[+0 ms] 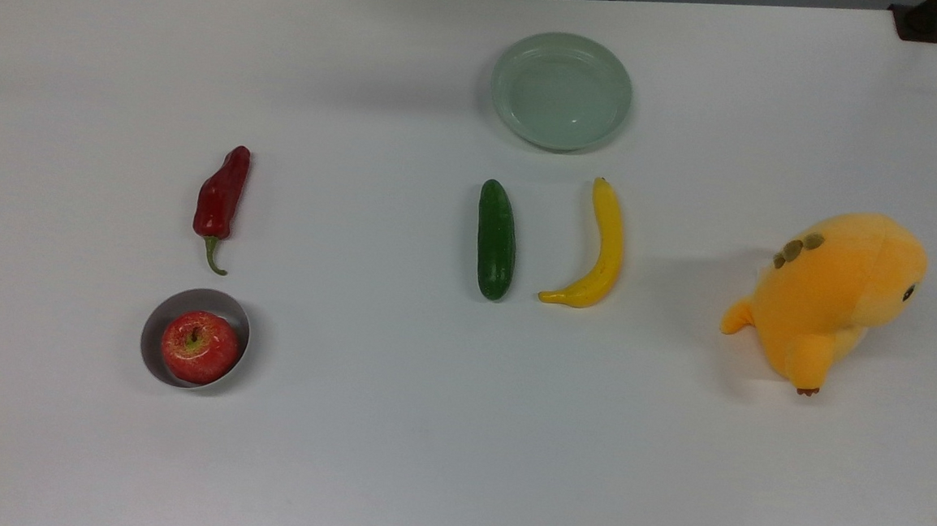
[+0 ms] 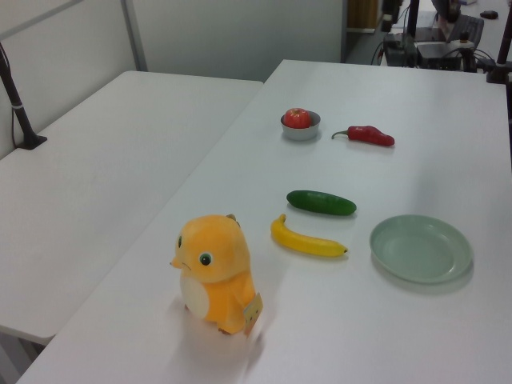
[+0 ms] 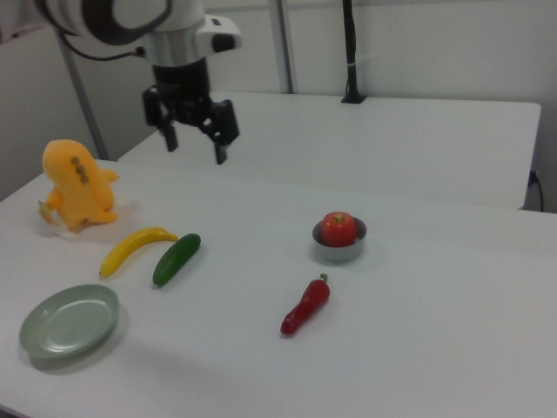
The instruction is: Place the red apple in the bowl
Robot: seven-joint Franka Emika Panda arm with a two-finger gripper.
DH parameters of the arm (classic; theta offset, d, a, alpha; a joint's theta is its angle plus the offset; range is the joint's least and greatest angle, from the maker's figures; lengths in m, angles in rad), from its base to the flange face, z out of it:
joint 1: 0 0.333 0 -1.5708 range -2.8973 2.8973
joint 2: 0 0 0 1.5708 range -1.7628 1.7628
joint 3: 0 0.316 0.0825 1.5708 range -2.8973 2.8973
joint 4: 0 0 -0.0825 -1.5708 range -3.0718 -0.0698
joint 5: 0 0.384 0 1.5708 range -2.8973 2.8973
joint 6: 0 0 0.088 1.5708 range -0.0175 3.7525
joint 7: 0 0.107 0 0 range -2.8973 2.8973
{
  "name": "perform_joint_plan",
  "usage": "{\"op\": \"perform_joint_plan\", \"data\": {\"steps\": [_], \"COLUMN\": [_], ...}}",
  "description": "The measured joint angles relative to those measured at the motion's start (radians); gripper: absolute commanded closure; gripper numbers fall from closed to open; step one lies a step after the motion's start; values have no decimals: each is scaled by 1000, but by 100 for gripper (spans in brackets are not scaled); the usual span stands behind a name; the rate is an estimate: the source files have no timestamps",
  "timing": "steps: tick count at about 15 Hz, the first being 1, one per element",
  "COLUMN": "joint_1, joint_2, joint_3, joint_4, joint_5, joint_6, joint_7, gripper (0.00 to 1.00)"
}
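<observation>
The red apple (image 1: 200, 347) sits inside the small grey bowl (image 1: 196, 294) near the top view's lower left, stem up. The left view has the apple (image 2: 298, 118) and bowl (image 2: 302, 132) at the far end of the table. In the right view the apple (image 3: 339, 228) rests in the bowl (image 3: 339, 253) right of centre. My gripper (image 3: 197, 148) hangs high at the right view's upper left, far from the bowl. Its jaws are open and hold nothing.
A dark-red chili pepper (image 1: 221, 195) lies just beyond the bowl. A cucumber (image 1: 495, 239) and a banana (image 1: 603, 251) lie mid-table, with a pale-green dish (image 1: 561, 90) behind them. An orange plush toy (image 1: 832, 297) sits at the top view's right.
</observation>
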State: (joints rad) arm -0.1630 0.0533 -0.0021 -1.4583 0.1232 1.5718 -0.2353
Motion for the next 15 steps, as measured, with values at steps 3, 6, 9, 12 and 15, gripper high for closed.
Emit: {"op": "perform_joint_plan", "data": {"steps": [3,6,9,12,15], "joint_1": [35,95,141,163,163], "joint_2": [-123,-150,-128,-92,-72], "joint_3": [3,4,4,4,2], "joint_4": [-126,-170,-181,-182,-182], "joint_5": [11,11,11,-13,-30], "joint_6": [-2,-2,32,75,119], "joint_7": [39,99,139,142,143], "gripper": [0,0,0,0,0]}}
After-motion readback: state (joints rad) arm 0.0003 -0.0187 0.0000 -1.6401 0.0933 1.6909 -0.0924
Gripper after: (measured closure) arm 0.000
